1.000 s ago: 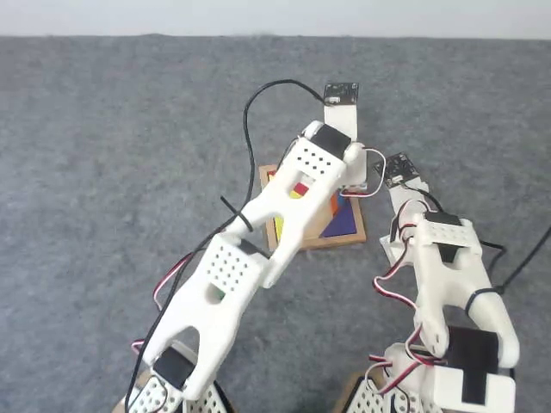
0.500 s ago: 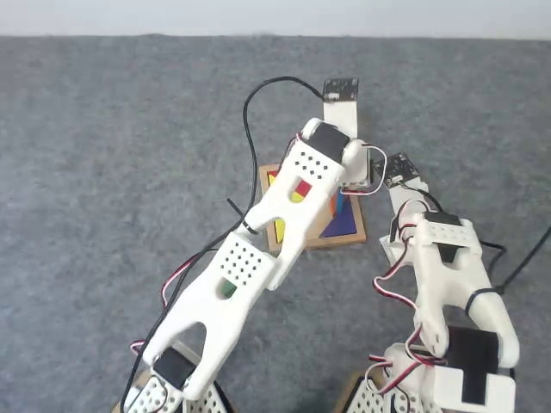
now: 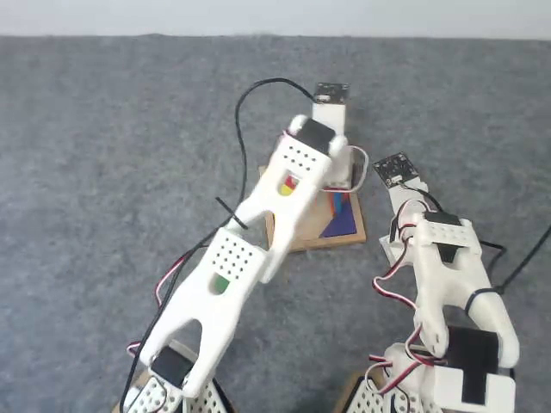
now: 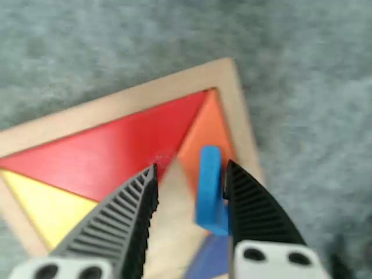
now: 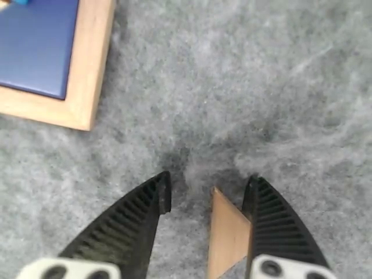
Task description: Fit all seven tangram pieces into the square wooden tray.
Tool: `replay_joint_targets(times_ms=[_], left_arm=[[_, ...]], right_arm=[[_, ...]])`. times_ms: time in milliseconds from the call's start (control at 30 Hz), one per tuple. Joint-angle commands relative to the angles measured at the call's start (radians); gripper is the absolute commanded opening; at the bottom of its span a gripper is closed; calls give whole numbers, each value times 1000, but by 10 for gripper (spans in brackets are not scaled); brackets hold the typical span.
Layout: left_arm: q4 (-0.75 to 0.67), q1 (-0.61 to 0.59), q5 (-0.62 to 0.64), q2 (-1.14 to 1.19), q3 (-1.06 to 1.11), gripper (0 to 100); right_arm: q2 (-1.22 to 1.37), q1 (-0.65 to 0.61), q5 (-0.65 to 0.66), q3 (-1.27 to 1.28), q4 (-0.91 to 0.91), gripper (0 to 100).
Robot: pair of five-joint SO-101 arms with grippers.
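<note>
In the high view my left arm has swung a little toward the upper left of the frame, uncovering more of the tray at centre. The left claw is open over the tray's bare wooden gap. The light blue piece stands on edge there beside the orange piece, leaning on one finger, not pinched. I judge it released but not yet seated flat. The right claw hangs open over the carpet, near the tray's corner.
</note>
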Motion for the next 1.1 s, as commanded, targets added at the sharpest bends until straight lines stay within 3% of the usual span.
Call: replay_joint_targets(times_ms=[0, 333, 567, 667, 833, 1067], left_arm=[[40, -31, -71, -123, 68, 177], [40, -31, -83, -385, 295, 177], [38, -87, -210, -628, 478, 174], [35, -143, -258, -744, 604, 126], [-83, -249, -305, -1002, 966, 33], [-353, -347, -532, -1487, 1704, 96]], right_arm=[[-50, 4, 15, -6, -18, 213], [-50, 4, 15, -6, -18, 213], [-50, 4, 15, -6, -18, 213], [-51, 5, 15, -6, -18, 213], [-82, 36, 8, -2, -18, 213], [-124, 7, 15, 66, -79, 213]])
